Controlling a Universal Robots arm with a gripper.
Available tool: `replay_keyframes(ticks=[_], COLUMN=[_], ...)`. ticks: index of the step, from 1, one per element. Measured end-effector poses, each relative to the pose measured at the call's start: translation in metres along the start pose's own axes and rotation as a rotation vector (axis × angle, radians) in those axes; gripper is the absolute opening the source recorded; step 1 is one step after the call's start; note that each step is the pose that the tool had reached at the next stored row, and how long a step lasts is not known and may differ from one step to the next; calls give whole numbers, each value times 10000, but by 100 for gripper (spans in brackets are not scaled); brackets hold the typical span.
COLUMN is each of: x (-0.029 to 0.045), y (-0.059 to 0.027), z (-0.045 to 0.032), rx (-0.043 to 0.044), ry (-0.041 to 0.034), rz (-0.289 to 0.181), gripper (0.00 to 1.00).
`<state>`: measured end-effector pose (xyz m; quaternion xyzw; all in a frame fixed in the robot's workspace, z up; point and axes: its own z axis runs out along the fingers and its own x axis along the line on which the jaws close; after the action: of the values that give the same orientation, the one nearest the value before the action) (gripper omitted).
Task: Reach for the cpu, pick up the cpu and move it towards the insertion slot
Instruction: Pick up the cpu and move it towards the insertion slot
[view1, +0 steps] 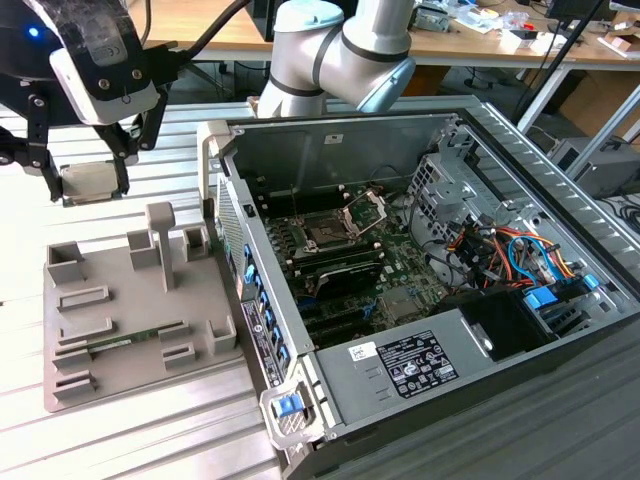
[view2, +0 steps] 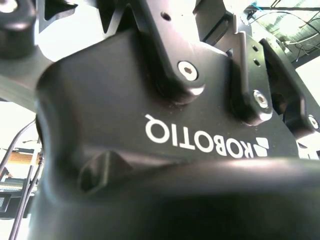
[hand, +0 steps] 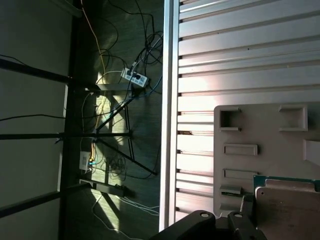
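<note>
Silvery-white square cpu with thin tan rim (view1: 90, 181): clamped between the black fingers of the end effector (view1: 88, 191), over the slatted metal desk (view1: 150, 440) beside the grey moulded tray (view1: 120, 300). Square dark insertion slot, silver-framed (view1: 325, 234): well apart, inside the open computer case (view1: 300, 150). White lettering on the end effector body in the second wrist view; white printed label (view1: 415, 362) in the case.

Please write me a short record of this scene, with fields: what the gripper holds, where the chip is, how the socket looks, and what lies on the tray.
holder: gripper, shut on the cpu
cpu place: over the slatted table, at the exterior view's left of the computer case
slot: insertion slot inside the open case, its bracket raised
tray: grey tray beside the case, with a memory stick lying on it
progress: cpu gripped, well apart from the slot
</note>
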<state>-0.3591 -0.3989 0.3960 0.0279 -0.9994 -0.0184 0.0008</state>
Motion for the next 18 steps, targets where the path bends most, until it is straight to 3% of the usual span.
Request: replay_keyframes(ticks=[18], x=[-59], y=[-3], z=[0], rx=[0], ry=[0], rz=[0], gripper=[55])
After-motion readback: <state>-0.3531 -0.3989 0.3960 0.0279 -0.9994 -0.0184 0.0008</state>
